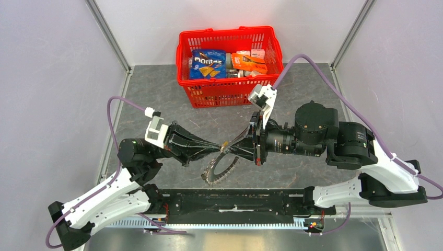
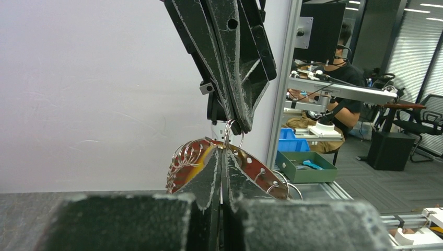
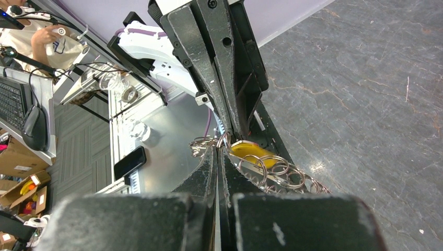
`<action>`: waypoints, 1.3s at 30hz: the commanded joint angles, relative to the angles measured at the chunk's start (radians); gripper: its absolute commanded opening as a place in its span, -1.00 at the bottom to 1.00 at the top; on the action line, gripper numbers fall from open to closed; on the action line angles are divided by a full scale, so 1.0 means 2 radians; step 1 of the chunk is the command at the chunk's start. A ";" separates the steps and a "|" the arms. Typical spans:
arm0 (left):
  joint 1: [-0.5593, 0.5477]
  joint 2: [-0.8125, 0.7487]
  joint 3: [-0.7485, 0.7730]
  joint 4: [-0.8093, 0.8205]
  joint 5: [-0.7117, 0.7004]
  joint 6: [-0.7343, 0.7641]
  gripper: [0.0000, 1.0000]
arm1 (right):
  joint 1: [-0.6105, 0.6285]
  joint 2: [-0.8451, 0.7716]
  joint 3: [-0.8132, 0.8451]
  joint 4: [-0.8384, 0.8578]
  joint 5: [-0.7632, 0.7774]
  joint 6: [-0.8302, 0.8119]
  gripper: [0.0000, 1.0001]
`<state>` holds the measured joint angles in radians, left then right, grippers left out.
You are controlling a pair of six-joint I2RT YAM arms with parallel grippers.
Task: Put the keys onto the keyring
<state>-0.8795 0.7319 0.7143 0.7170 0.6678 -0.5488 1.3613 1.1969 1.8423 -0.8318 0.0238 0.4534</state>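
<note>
Left gripper [image 1: 218, 148]: reaches in from the left, its tip at mid-table. The fingers are pressed flat together with no gap, pinching the top of the keyring.
Right gripper [image 1: 228, 148]: reaches in from the right, rolled on its side. Its fingers are likewise pressed together on the top of the keyring, and its tip meets the left tip point to point.
Junction: a small wire loop [image 2: 230, 127] stands at the spot where the two tips meet. Which finger pair bears on it cannot be told.
Keyring [image 1: 219, 171]: a toothed grey ring hanging from the junction, slanting down and toward the near edge. Its lowest part hangs well clear of the table.
Split rings [image 3: 278, 168]: a crowded row of silver loops strung along the keyring's rim, seen from the right wrist.
Yellow patch [image 3: 249, 150]: a shiny part of the keyring itself, just beside both sets of fingertips.
Table [image 1: 156, 97]: a dark grey, stone-patterned surface.
Basket [image 1: 230, 31]: red plastic, at the far edge, well apart from the grippers. It holds a blue chip bag [image 1: 208, 64] and other packets.
</note>
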 commanded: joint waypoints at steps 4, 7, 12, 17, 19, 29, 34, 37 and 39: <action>-0.001 0.001 0.015 0.035 0.025 -0.002 -0.96 | 0.000 -0.019 -0.007 0.063 0.008 0.009 -1.00; -0.001 -0.003 0.011 0.036 0.026 -0.002 -0.96 | 0.000 -0.028 -0.027 0.085 0.018 0.006 -1.00; -0.001 -0.010 0.007 0.037 0.027 -0.003 -0.95 | 0.000 -0.055 -0.073 0.141 0.018 -0.008 -1.00; -0.001 -0.013 0.007 0.037 0.028 -0.003 -0.96 | 0.000 -0.077 -0.122 0.206 0.015 -0.030 -1.00; -0.001 -0.013 0.007 0.037 0.029 -0.002 -0.96 | 0.000 -0.083 -0.138 0.229 0.015 -0.039 -1.00; -0.001 -0.014 0.010 0.037 0.030 -0.002 -0.96 | 0.000 -0.117 -0.204 0.334 0.025 -0.069 -1.00; -0.001 -0.014 0.013 0.038 0.029 -0.003 -0.95 | 0.000 -0.133 -0.237 0.379 0.018 -0.080 -1.00; -0.001 -0.013 0.013 0.037 0.028 -0.003 -0.95 | 0.000 -0.149 -0.269 0.429 0.015 -0.087 -1.00; -0.001 -0.013 0.014 0.037 0.028 -0.002 -0.96 | 0.000 -0.156 -0.289 0.457 0.015 -0.090 -1.00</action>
<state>-0.8791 0.7101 0.7143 0.7650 0.7094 -0.5495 1.3621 0.9310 1.3087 -0.1577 0.0425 0.3069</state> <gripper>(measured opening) 0.027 0.006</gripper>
